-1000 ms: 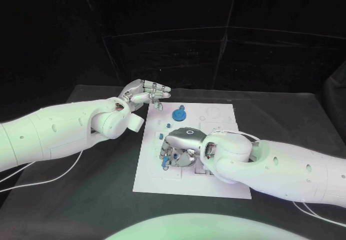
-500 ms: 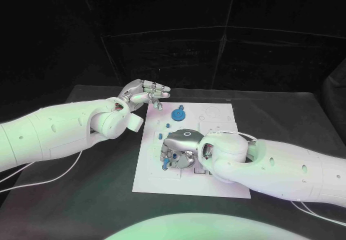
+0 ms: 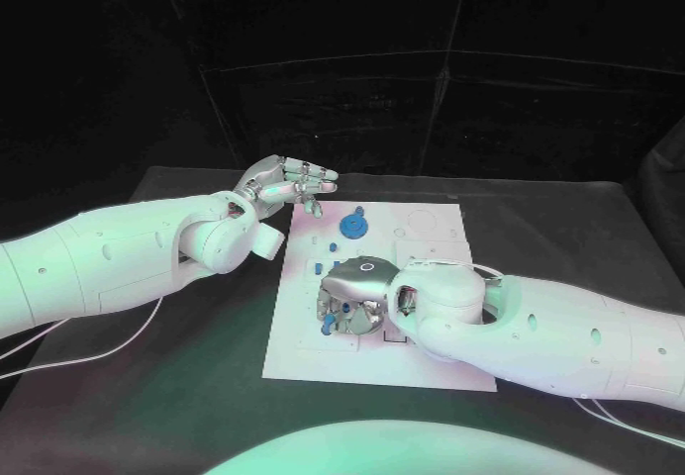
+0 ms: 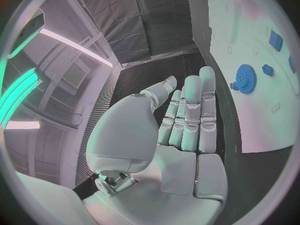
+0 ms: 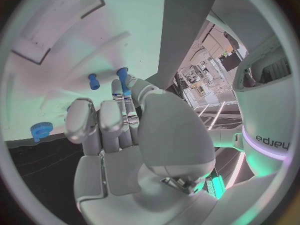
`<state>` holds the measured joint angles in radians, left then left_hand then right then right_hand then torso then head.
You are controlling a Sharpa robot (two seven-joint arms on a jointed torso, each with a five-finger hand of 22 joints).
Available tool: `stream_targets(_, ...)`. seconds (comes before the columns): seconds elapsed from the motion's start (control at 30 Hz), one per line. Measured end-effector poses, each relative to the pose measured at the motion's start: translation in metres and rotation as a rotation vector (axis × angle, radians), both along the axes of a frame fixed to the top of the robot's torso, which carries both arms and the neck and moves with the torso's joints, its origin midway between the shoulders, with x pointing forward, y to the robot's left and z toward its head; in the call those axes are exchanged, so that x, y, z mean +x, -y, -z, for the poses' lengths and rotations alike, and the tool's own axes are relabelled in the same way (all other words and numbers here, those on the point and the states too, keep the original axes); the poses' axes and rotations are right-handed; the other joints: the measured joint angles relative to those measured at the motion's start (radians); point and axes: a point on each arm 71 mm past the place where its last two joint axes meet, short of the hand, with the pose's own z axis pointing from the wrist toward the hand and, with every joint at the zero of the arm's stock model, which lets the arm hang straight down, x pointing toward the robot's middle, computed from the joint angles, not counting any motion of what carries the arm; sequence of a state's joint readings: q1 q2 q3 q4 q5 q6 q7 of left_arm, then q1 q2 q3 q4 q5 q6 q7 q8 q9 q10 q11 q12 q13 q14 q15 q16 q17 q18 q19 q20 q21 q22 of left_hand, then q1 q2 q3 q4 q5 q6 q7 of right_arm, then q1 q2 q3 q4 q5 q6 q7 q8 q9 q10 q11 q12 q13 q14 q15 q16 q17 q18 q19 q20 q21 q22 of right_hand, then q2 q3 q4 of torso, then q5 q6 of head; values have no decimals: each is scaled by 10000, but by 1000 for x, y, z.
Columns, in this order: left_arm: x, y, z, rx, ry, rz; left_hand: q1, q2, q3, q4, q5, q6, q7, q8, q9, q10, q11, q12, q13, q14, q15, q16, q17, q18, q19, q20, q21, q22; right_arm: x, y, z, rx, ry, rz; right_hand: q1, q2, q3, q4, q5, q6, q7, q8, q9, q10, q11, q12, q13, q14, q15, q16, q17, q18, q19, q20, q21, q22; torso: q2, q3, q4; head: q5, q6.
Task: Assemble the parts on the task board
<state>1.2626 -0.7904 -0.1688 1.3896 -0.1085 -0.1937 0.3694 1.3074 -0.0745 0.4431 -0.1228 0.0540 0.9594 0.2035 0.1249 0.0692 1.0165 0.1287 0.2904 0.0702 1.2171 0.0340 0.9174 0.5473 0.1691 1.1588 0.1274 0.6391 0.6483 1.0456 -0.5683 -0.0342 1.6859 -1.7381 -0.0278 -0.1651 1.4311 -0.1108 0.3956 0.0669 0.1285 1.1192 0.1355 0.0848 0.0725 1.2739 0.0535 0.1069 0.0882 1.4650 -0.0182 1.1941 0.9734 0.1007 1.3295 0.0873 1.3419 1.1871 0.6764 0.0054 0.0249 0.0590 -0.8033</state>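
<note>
The white task board [image 3: 322, 361] lies in the middle of the black table. My right hand [image 3: 360, 297] hovers low over its left middle, palm down. It pinches a small blue part [image 5: 123, 79] between thumb and a fingertip; the same part peeks out under the hand [image 3: 330, 322]. A blue peg [image 5: 94, 81] stands in the board close beside it. A blue gear [image 3: 351, 228] sits farther back on the board, with a small blue piece [image 3: 332, 247] near it. My left hand [image 3: 290, 183] is raised by the board's far left corner, fingers straight and holding nothing [image 4: 187, 115].
The left wrist view shows the blue gear [image 4: 245, 77] and small blue pieces [image 4: 275, 39] on the board [image 4: 250, 115]. Black table [image 3: 171, 386] surrounds the board, with a white cable [image 3: 107, 351] on its left side. My right forearm [image 3: 571, 336] crosses the board's right edge.
My right hand has crept slightly toward the near left of the board with the blue part. The left hand has stayed where it was.
</note>
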Motion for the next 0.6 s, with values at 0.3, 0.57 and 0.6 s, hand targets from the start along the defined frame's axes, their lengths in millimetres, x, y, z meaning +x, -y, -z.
stream_targets(0.3,0,0,0,1,-8,4,0,0,0,0,0,0,0,0,0,0,0,0,1,0,0,0,0,-1,0,0,0,0,-3,-2,4,-154,1,-122,-268,-182,-47,49,87,-256,166,-126,-39,-397,250,-340,-127,-2,77,-71,-146,1,-114,114,-72,-205,-1,-2,0,0,-1)
stream_targets(0.57,0,-1,0,5,-18,1,0,0,0,0,0,-22,22,-1,0,0,0,0,1,0,0,0,1,0,0,0,0,0,-3,0,6,-79,1,-128,-628,-468,-452,157,87,-1040,424,-193,-76,-1599,565,-432,-257,-18,344,-237,-447,2,-491,380,-411,-661,-6,-1,0,6,-1)
stream_targets(0.6,0,-1,0,6,-20,1,0,0,0,0,0,-37,36,-1,0,0,0,0,1,0,0,0,1,0,0,0,0,0,-3,0,6,-36,7,-123,-636,-476,-583,148,104,-1178,463,-193,-76,-1845,601,-432,-258,-59,385,-301,-531,2,-584,404,-499,-785,-7,0,0,7,-1)
